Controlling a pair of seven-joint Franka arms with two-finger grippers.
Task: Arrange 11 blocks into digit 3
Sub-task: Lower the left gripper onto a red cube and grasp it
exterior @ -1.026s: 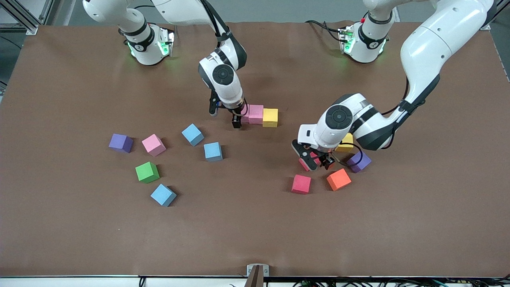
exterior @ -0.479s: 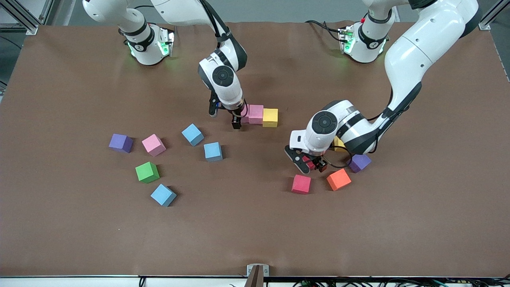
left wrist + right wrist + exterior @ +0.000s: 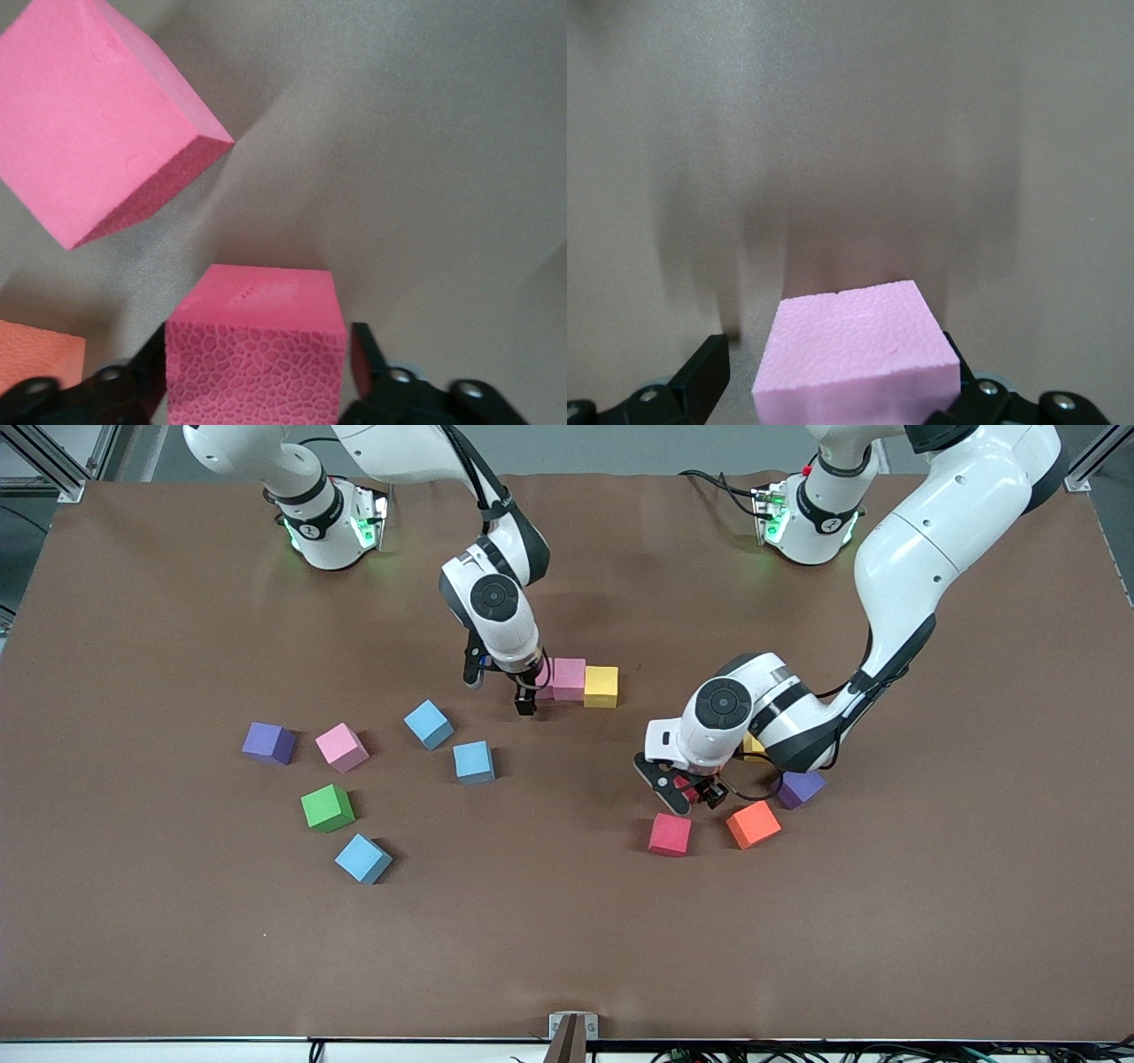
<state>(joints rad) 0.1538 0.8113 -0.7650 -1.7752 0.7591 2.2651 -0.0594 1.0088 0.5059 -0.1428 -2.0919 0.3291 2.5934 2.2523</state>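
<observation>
**Red block in the left pincer**

The left pincer (image 3: 689, 790) is closing around a red block (image 3: 255, 354) low beside another red block (image 3: 670, 834) and the orange block (image 3: 753, 824). The right pincer (image 3: 528, 688) stands spread around a pink block (image 3: 855, 354) — touching the pink-yellow row (image 3: 585, 681).

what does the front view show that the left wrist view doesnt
Only the front view shows both arms, the right end effector by the pink block and yellow block, the green block and the purple blocks.

Only the left wrist view shows the left end effector with its fingers around a red block, with its pitted side face.

Both show a second red block lying on the table and the orange block.
</observation>
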